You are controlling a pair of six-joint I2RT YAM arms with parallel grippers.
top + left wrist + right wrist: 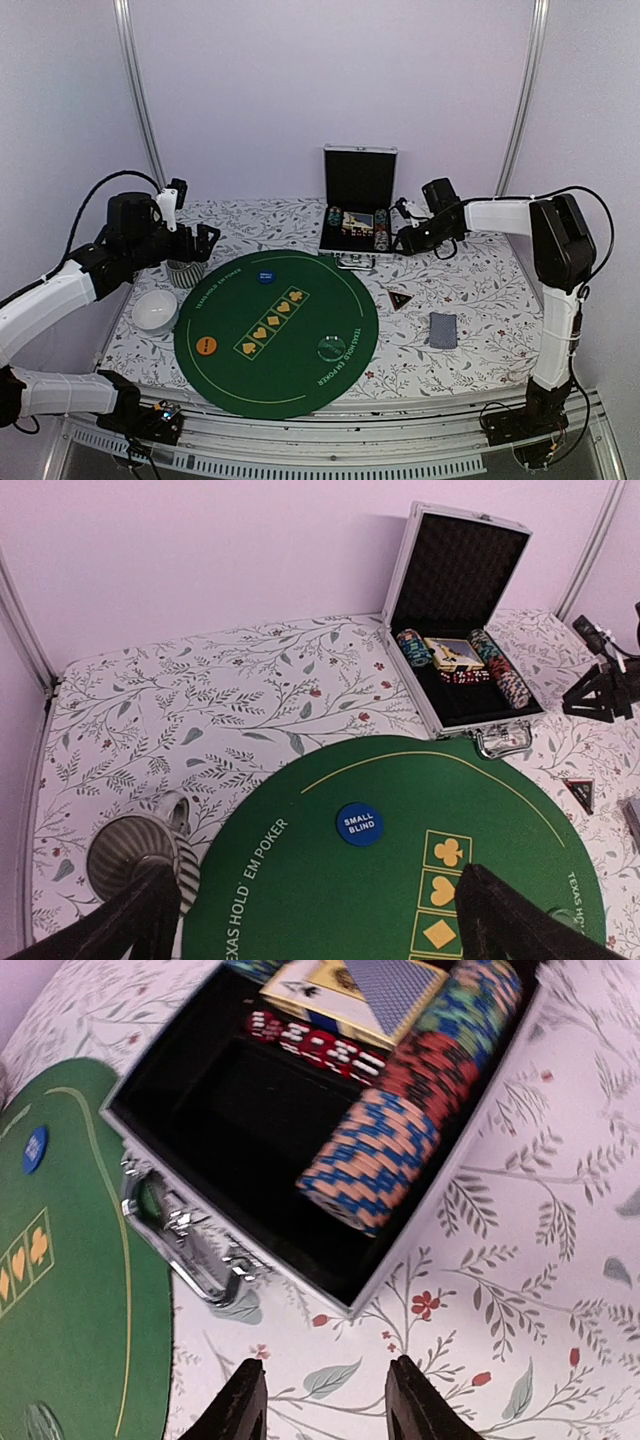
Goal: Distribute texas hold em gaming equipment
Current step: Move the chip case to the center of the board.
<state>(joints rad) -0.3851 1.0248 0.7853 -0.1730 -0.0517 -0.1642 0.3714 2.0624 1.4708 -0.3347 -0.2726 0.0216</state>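
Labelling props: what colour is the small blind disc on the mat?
Blue with white lettering; the small blind disc shows best in the left wrist view.

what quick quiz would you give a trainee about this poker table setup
1. Which arm's fingers are nearest the open case?
2. True or false: the blue disc lies on the green mat.
3. Where is the loose card deck? A inside the case; B on the floral tablecloth, right of the mat; C on the mat.
Key: 1 the right arm's fingers; 2 true; 3 B.
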